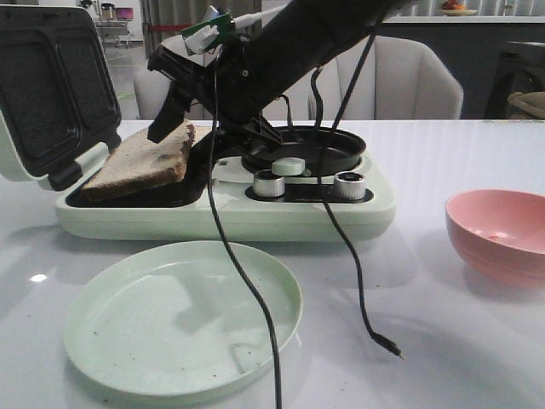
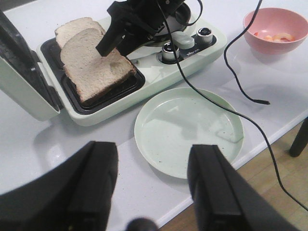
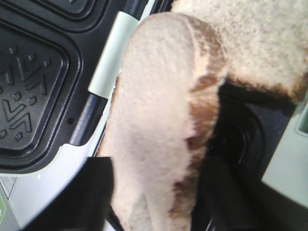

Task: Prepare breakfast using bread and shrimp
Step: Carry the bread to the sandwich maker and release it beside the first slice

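Two bread slices are at the open sandwich maker (image 1: 230,217). One slice (image 2: 72,28) lies flat at the back of its dark tray. The other slice (image 1: 140,162) is tilted over the tray, its right edge raised; it also shows in the left wrist view (image 2: 94,67) and the right wrist view (image 3: 154,120). My right gripper (image 1: 170,119) is opening at that raised edge. My left gripper (image 2: 154,151) is open and empty above the table's front edge, near the plate. Orange-pink shrimp (image 2: 274,36) lie in the pink bowl (image 2: 250,19).
A pale green plate (image 1: 94,290) sits in front of the sandwich maker. The maker's lid (image 1: 51,85) stands open at the left. A loose black cable (image 1: 247,281) hangs from my right arm across the plate. The pink bowl (image 1: 502,230) is at the right.
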Tool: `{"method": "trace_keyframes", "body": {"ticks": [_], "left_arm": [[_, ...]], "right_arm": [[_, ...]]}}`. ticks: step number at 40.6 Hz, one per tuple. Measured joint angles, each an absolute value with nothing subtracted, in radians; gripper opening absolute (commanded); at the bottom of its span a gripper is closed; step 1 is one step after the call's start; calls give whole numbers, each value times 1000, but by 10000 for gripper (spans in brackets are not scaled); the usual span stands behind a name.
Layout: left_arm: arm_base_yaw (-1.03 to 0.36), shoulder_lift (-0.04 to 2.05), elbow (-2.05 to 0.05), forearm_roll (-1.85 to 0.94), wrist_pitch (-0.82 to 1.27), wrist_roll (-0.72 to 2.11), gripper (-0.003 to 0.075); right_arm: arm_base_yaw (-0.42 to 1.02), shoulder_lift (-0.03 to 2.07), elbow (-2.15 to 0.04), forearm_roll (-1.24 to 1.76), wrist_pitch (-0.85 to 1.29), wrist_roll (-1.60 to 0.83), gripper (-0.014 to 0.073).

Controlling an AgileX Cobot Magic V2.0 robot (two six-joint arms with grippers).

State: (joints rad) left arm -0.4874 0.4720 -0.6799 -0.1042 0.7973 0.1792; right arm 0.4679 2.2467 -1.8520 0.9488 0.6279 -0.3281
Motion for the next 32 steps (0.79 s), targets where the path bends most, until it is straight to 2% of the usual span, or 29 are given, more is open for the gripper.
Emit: {"method": "trace_keyframes", "body": {"ticks": [13,17,24,32], "left_arm": [[-487,472,-680,-104,797,179,391],[-487,472,-680,-104,797,179,391],[-487,472,-680,-104,797,179,391],[-487,472,-680,-104,797,179,391]], "right_arm": [[414,2186,-1856,847,723,-332,511],[411,2111,-1856,742,767,-306,482],[454,1929,-1843,420,880,-148,478],[545,1686,-1656,153,895,-25,478]]}}
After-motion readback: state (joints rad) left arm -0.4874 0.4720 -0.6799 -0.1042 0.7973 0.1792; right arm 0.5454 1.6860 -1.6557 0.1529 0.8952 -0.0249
